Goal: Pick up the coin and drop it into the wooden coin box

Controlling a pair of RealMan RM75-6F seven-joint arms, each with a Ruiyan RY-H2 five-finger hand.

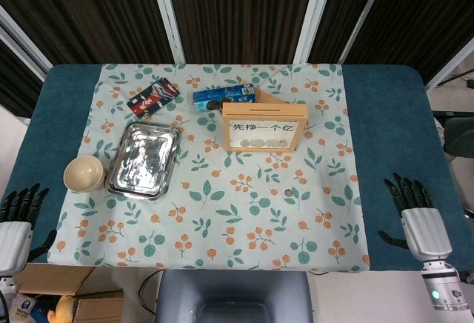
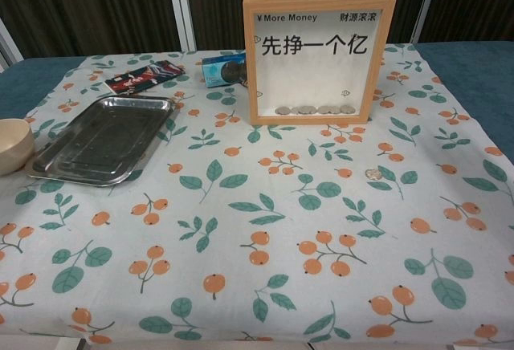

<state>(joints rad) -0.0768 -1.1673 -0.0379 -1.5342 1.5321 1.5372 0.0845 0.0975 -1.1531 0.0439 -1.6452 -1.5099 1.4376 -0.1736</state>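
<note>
A small silver coin (image 1: 289, 190) lies on the leaf-and-berry tablecloth, right of centre; in the chest view the coin (image 2: 373, 173) sits in front of the box's right corner. The wooden coin box (image 1: 264, 126) stands upright behind it, glass front with black characters and several coins at its bottom (image 2: 319, 59). My left hand (image 1: 16, 223) is held above the table's near left edge, fingers apart and holding nothing. My right hand (image 1: 417, 215) is held above the blue table near the right front edge, fingers apart, empty. Neither hand shows in the chest view.
A steel tray (image 1: 144, 159) lies left of centre with a beige bowl (image 1: 84, 172) beside it. A red-black packet (image 1: 153, 96) and a blue packet (image 1: 224, 95) lie at the back. A grey chair back (image 1: 233, 297) is at the near edge.
</note>
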